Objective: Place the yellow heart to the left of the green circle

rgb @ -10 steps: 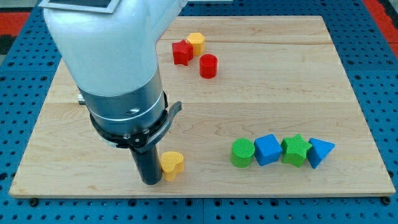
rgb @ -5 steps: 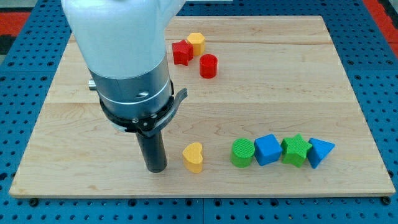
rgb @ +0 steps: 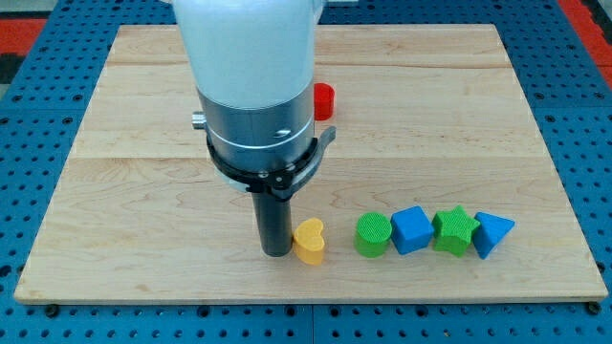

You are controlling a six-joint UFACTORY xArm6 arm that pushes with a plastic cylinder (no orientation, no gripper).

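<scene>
The yellow heart (rgb: 310,241) lies near the view's bottom, a short gap to the left of the green circle (rgb: 373,234). My tip (rgb: 275,252) stands right against the heart's left side. The green circle is the left end of a row of blocks along the bottom right.
Right of the green circle sit a blue cube (rgb: 413,229), a green star (rgb: 454,230) and a blue triangle (rgb: 491,233). A red cylinder (rgb: 324,99) peeks out beside the arm body near the top. The arm hides the blocks behind it.
My tip has moved right along the bottom, and the yellow heart has slid right with it, closer to the green circle. The arm now hides the red and yellow blocks at the top.
</scene>
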